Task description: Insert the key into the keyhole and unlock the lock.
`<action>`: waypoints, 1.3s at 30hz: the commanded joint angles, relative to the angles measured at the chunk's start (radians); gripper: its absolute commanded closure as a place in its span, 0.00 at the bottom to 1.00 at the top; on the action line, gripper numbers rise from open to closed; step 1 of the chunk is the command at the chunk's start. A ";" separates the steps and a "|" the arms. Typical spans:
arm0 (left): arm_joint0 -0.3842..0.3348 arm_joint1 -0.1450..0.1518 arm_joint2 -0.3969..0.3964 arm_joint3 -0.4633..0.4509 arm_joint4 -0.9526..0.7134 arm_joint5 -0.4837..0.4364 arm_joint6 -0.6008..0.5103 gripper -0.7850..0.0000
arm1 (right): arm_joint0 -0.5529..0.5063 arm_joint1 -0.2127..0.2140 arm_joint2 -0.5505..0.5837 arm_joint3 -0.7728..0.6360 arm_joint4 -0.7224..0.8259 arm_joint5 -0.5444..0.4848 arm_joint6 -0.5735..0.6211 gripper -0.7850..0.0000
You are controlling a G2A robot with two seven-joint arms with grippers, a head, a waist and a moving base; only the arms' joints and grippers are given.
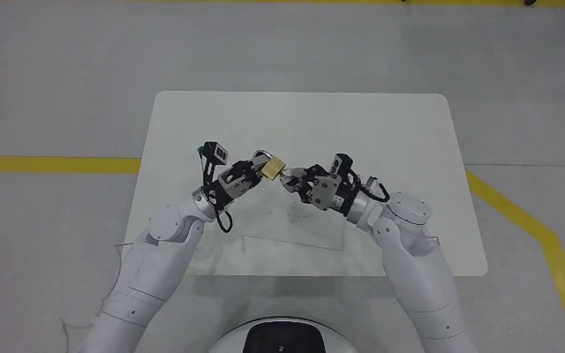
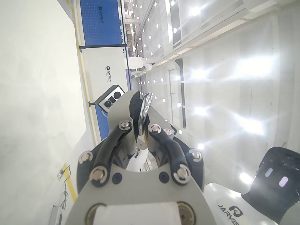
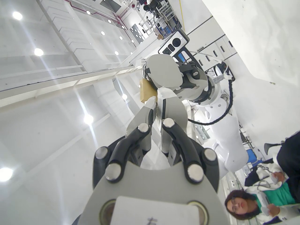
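Over the table (image 1: 397, 132): my two arms meet in the air with the brass padlock (image 1: 274, 167) held between them, off the surface.
Left pincer (image 1: 254, 168): clamped on the padlock by its steel shackle (image 2: 143, 111), which sits edge-on between the pads.
Right pincer (image 1: 297, 180): closed on what I take to be the key (image 3: 156, 110), fingertips just beside the padlock's body, on the end away from the shackle.
Step in hand: I judge this to be the insertion itself, with the key tip at or just inside the keyhole.
Next move: hold the padlock steady, line the blade up with the slot, push it fully home, then twist at the wrist. A skewed key could jam or swing the padlock round in my left grip.
Hard to make out: the keyhole is hidden behind my right fingers and the key is only a thin sliver between them. I cannot tell how deep it sits, nor whether the shackle has sprung.
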 commanded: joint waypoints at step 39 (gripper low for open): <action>0.063 0.010 -0.039 -0.077 0.263 -0.156 0.120 1.00 | 0.125 0.020 0.040 0.121 0.340 0.337 -0.095 1.00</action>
